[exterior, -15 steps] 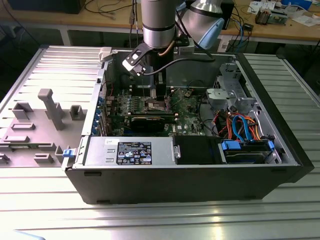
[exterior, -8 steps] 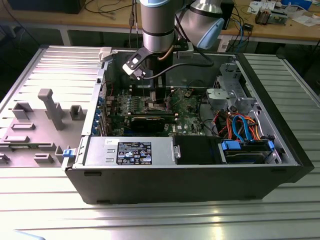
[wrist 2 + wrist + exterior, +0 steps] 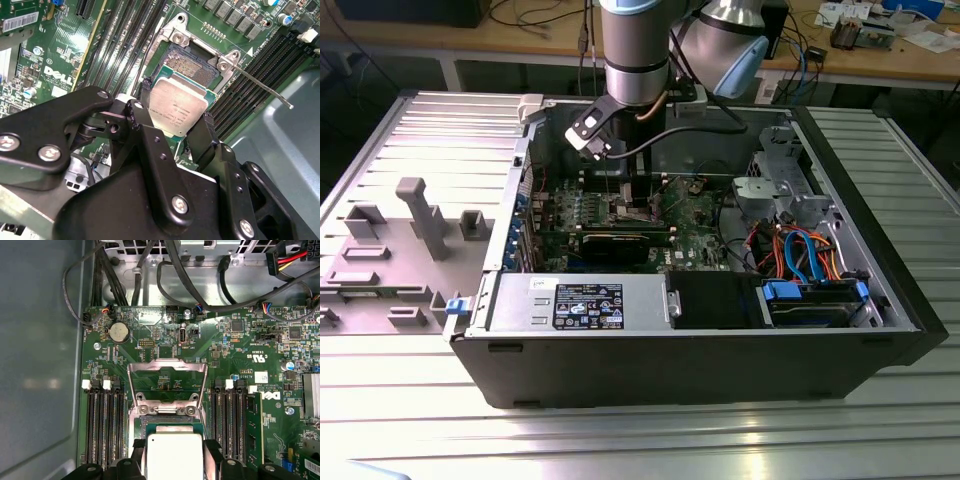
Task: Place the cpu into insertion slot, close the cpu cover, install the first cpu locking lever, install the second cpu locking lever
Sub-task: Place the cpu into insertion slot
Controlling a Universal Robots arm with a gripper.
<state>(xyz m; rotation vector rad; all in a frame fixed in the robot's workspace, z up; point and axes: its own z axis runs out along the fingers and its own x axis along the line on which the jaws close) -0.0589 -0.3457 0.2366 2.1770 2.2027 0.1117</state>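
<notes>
- Two black fingers [image 3: 205, 135] of the gripper [image 3: 176, 106] are pinching the cpu [image 3: 175, 114] by opposite edges, so the gripper is clamped on the cpu. Holding it by the edges is keeping the pads off its metal top and its underside.
- Cpu is hanging flat between the fingers, just above the slot [image 3: 194, 67] and partly over it in the second wrist view. Whether it is touching the slot I cannot tell, but it is looking not yet seated.
- Cover [image 3: 167, 367] is standing swung up at one side of the slot in the first wrist view, leaving the opening free for the cpu to go down.
- One thin lever [image 3: 265, 86] is sticking out unlatched over the memory slots [image 3: 260, 57], which is probably what is letting the cover stand open.
- Arm [image 3: 635, 50] is reaching straight down into the case [image 3: 700, 350]. The case is lying on its side with the panel off, so the motherboard [image 3: 240, 340] is facing upward.
- Case is resting on a ribbed metal table [image 3: 620, 440], and grey moulded fixtures [image 3: 420, 215] are sitting on it toward the exterior view's left.
- Wooden workbenches [image 3: 380, 40] with cables and small items are running along the back of the room.
</notes>
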